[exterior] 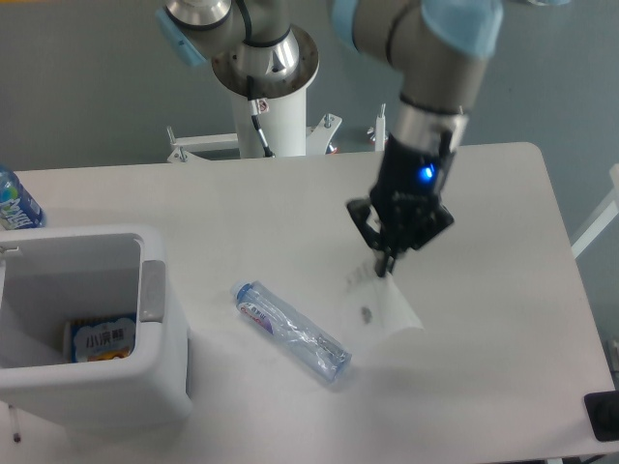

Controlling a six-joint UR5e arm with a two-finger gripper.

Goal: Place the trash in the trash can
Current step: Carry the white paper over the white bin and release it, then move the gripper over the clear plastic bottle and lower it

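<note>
Carrying step in hand: pincer (384, 269) clamped on top edge of the paper cup (380, 304), hanging above the table (484, 242). Next: swing left over the trash can (155, 338) and release. Crushed bottle (291, 332) lying between, awaiting pickup.

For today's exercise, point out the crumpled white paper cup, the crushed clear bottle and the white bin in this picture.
crumpled white paper cup (382, 307), fixed camera view, on its printed side below the hand.
crushed clear bottle (292, 332), fixed camera view, on the middle of its body.
white bin (153, 290), fixed camera view, on the grey strip of its right rim.
</note>
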